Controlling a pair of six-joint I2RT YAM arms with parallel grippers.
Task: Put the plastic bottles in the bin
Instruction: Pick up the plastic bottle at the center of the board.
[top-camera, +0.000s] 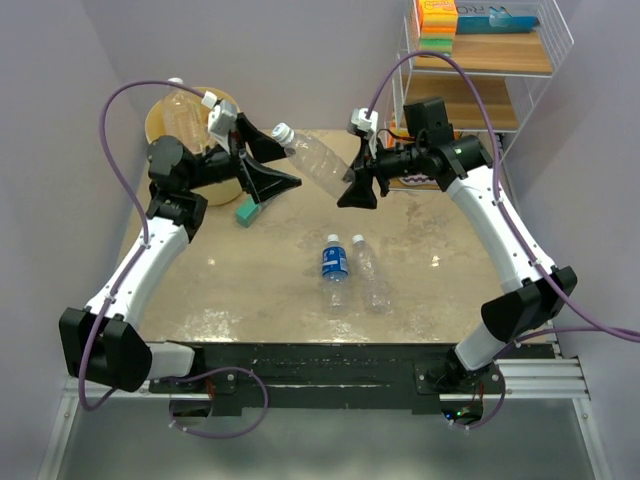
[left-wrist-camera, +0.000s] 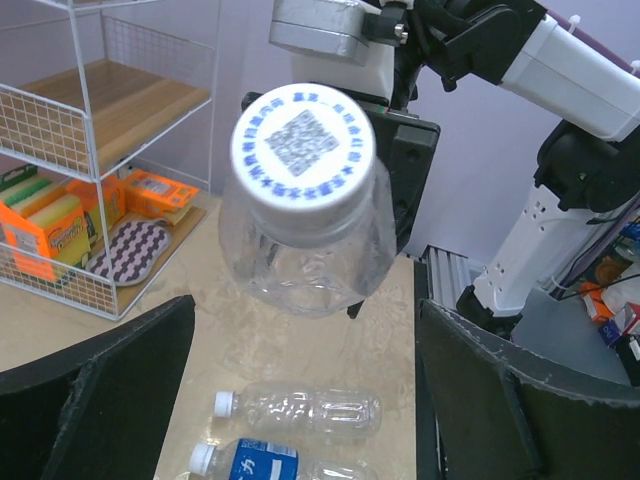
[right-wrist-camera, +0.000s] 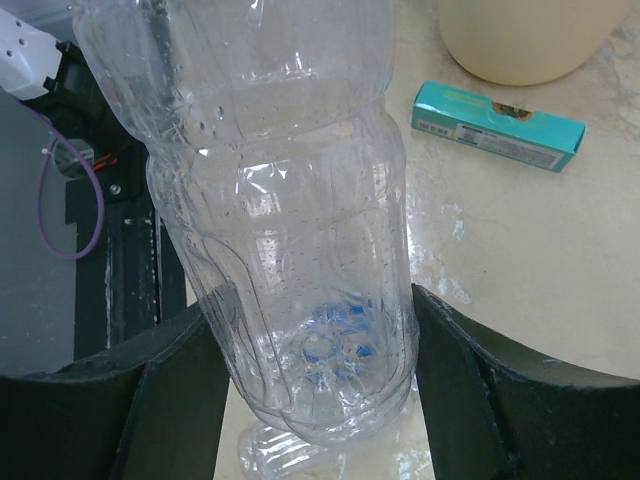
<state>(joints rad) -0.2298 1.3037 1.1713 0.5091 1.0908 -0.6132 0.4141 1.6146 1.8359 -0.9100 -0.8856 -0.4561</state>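
Note:
My right gripper (top-camera: 357, 187) is shut on the base of a large clear bottle (top-camera: 312, 160) and holds it in the air over the back of the table, its white cap pointing at my left gripper (top-camera: 272, 163). The right wrist view shows the bottle (right-wrist-camera: 290, 230) pressed between both fingers (right-wrist-camera: 170, 400). My left gripper (left-wrist-camera: 305, 385) is open and empty, with the capped end (left-wrist-camera: 303, 147) just ahead of it. A blue-labelled bottle (top-camera: 335, 262) and a clear bottle (top-camera: 370, 272) lie side by side mid-table. The tan bin (top-camera: 156, 122) at the back left holds a clear bottle (top-camera: 186, 112).
A flat teal box (top-camera: 247, 212) lies on the table near the bin and also shows in the right wrist view (right-wrist-camera: 497, 125). A white wire shelf rack (top-camera: 480, 60) with sponges and boxes stands at the back right.

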